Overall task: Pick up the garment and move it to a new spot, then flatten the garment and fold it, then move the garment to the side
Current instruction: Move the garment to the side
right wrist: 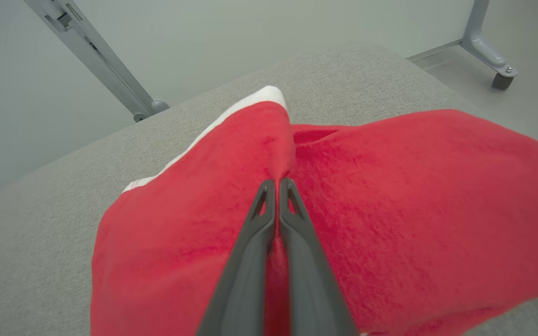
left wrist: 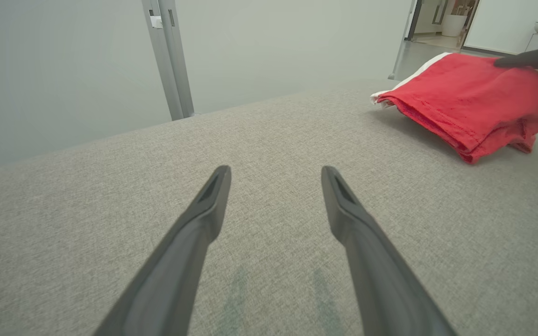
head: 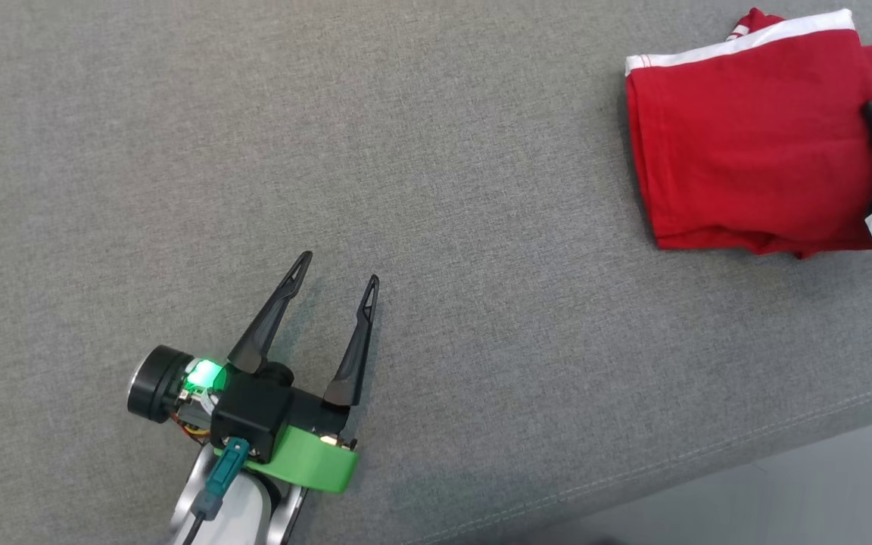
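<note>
The garment (head: 746, 136) is red with a white band and lies folded in a thick stack at the far right of the grey padded surface (head: 436, 151). My right gripper (head: 871, 107) rests on its right part, fingers together. In the right wrist view the right gripper (right wrist: 277, 182) is shut, pinching a raised ridge of the garment (right wrist: 390, 210). My left gripper (head: 339, 269) stands open over bare surface near the front left, well apart from the cloth. In the left wrist view the left gripper (left wrist: 276, 170) holds nothing, and the garment (left wrist: 465, 102) sits at the upper right.
The surface's stitched front edge (head: 708, 454) runs across the lower right, with pale floor (head: 822, 492) beyond it. A grey metal post (left wrist: 168, 60) stands behind the far edge. A frame leg with a caster (right wrist: 500, 79) stands on the floor at the right.
</note>
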Robot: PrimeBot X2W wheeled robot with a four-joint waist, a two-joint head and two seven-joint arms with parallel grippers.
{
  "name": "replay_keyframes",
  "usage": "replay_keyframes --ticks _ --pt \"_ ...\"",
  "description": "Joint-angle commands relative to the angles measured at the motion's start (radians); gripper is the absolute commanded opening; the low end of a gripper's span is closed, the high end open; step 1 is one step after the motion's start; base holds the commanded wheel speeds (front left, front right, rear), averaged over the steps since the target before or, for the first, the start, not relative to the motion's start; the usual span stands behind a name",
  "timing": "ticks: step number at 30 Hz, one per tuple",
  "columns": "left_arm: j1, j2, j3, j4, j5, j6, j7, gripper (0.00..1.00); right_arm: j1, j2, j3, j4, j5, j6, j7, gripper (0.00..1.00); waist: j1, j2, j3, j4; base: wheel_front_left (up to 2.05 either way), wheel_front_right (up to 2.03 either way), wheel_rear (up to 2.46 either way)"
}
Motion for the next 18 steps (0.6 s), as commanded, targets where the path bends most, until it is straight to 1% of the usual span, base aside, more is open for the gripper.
replay_keyframes --ticks 1,7,18 --pt "-0.024 0.014 0.004 -0.005 0.007 -0.004 -0.003 1.00 -0.029 -0.013 0.010 0.025 -0.023 0.000 -0.022 0.00 0.0000 -0.0001 0.046 -0.021 0.00 0.00 0.00" --pt "-0.038 0.030 0.005 -0.013 0.010 -0.008 -0.003 1.00 -0.069 -0.044 0.015 0.066 -0.042 0.000 -0.050 0.00 0.0000 -0.0001 0.076 -0.012 0.00 0.00 0.00" --pt "-0.052 0.046 0.004 -0.023 0.013 -0.007 -0.003 1.00 -0.103 -0.139 0.020 0.104 -0.085 0.000 -0.066 0.00 0.0000 -0.0001 0.108 0.006 0.00 0.00 0.00"
